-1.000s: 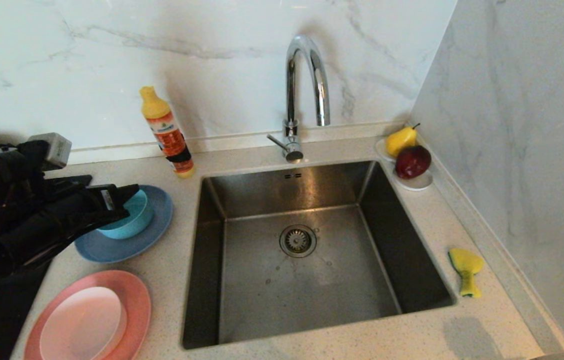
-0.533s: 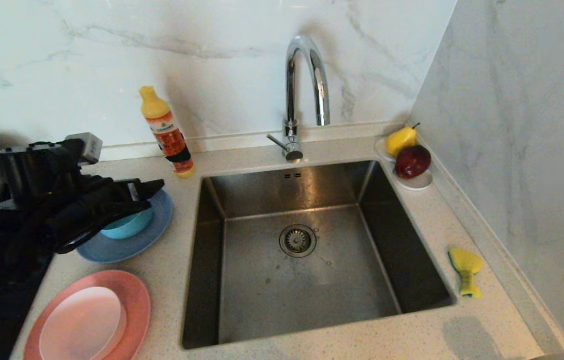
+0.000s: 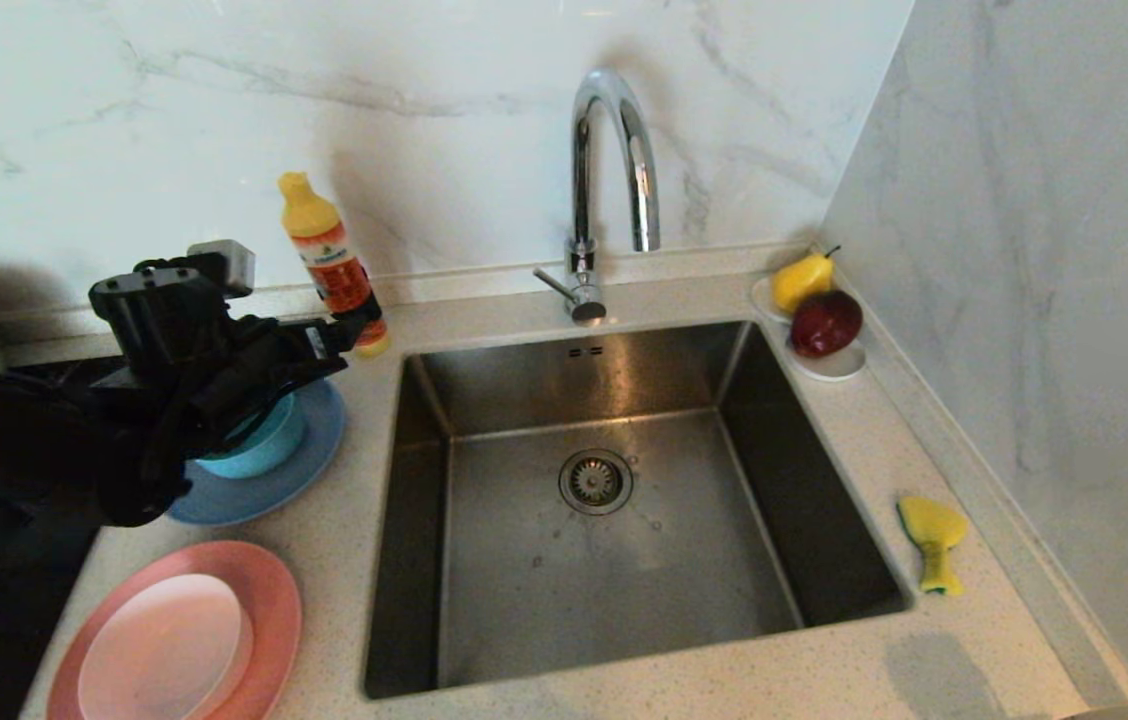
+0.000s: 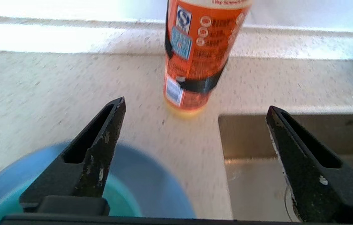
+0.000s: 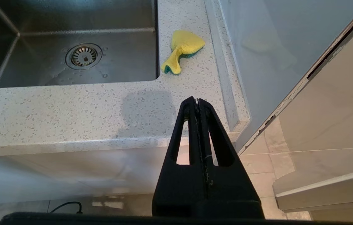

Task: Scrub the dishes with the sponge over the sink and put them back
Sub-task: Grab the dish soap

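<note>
closed right tool (image 5: 197,100) (empty) off the counter (image 5: 70,109) edge

Below the left gripper (image 3: 329,340), the teal bowl (image 3: 259,448) and blue-grey plate (image 3: 309,455) are partly hidden; ahead, the detergent bottle (image 4: 200,53) is cropped.

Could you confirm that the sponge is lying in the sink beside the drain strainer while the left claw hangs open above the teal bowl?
Not quite: the sponge lies on the counter to the right of the sink, as the head view shows. The left claw is indeed open above the teal bowl.
</note>
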